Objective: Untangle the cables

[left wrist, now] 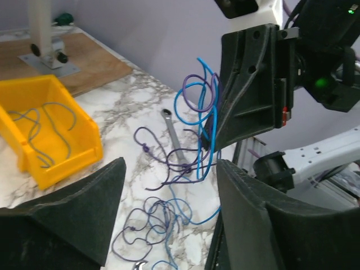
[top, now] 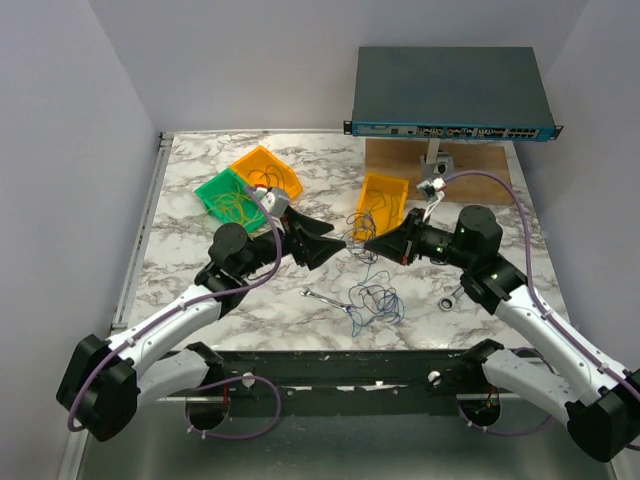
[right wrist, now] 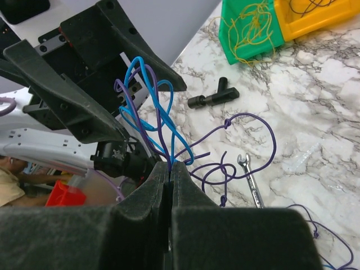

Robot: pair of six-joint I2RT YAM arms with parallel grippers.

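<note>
**Right claw pinching cable loops, left claw open opposite**

Right gripper (right wrist: 170,188): jaws pressed flat together, clamped on a few strands of the cables (right wrist: 147,104). Blue and purple loops stand up out of the pinch line. In the top view the claw is above the middle of the marble table (top: 190,275), pointing left.

Left gripper (left wrist: 169,211): jaws well apart, nothing gripped. It points right, tip to tip with the right claw and near it. The held loops hang just beyond its fingertips, in line with the gap. Cannot tell whether any strand touches a pad.

Loose tangle (top: 372,303): blue and purple strands lying on the marble near the front edge, in front of both claws. In the left wrist view, strands run from the held bundle down towards it.

Silver wrench (top: 322,297): flat on the table, just left of the loose tangle. A purple strand crosses it in the left wrist view.

Green bin (top: 203,190), back left, holds yellow wires. First orange bin (top: 285,180) touches its right side. Second orange bin (left wrist: 67,160), behind the right claw, holds a few greyish strands
</note>
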